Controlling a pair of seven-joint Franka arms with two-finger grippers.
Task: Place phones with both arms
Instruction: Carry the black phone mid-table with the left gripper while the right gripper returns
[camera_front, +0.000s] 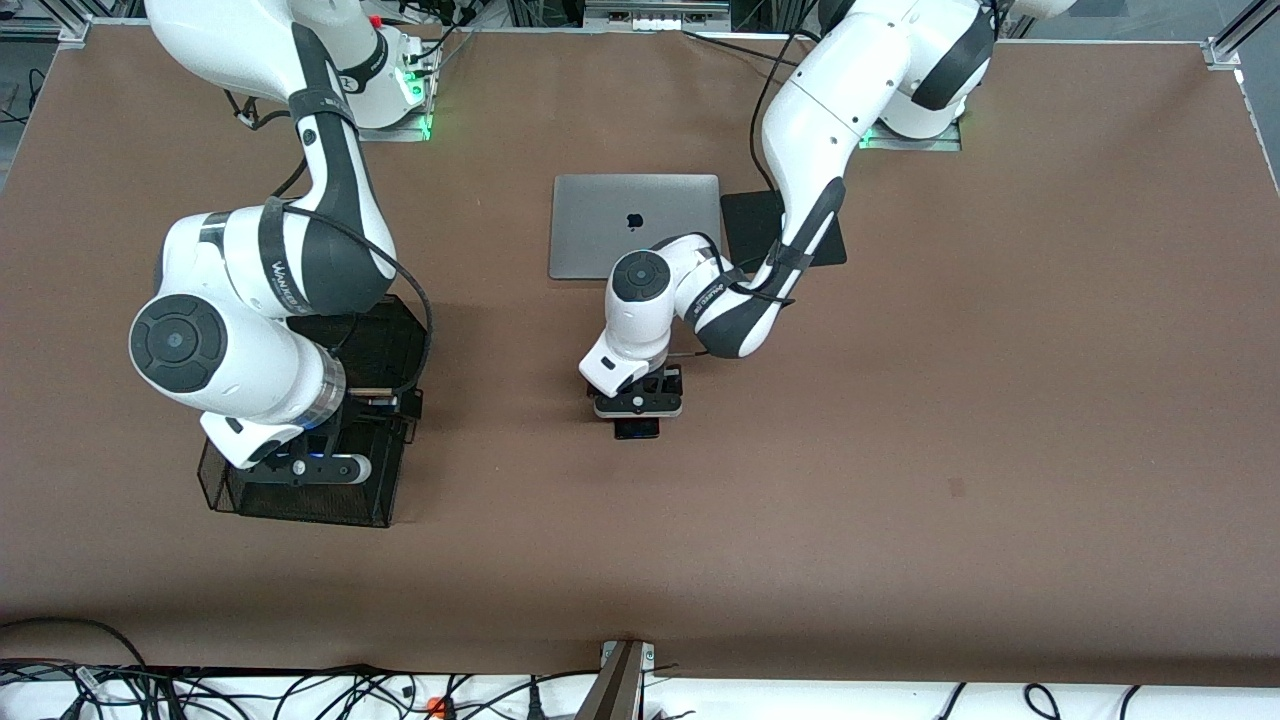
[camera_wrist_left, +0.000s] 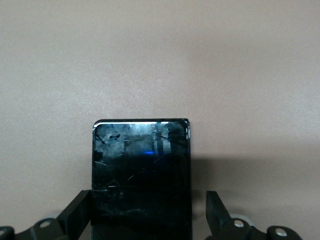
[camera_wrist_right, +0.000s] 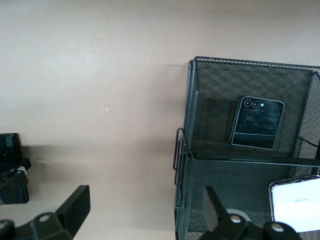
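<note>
Between my left fingers (camera_wrist_left: 80, 215), spread wide, black phone (camera_wrist_left: 141, 175) flat on surface (camera_front: 900, 420), long axis running outward; right fingers (camera_wrist_right: 75, 205) spread over basket (camera_wrist_right: 200, 165).

Brown matte table surface (camera_front: 1000, 420) is filling the view, aluminium frame rails (camera_front: 1225, 45) are bordering its corners, tangled black cables (camera_front: 300, 695) are lying along a white strip at the camera-side edge, green lights (camera_front: 428, 125) are glowing.

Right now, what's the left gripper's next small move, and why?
Probably lift away. The left gripper is open and straddles the long black phone on the table, one finger at its edge, the other apart. The right gripper is open over the mesh organizer.
</note>
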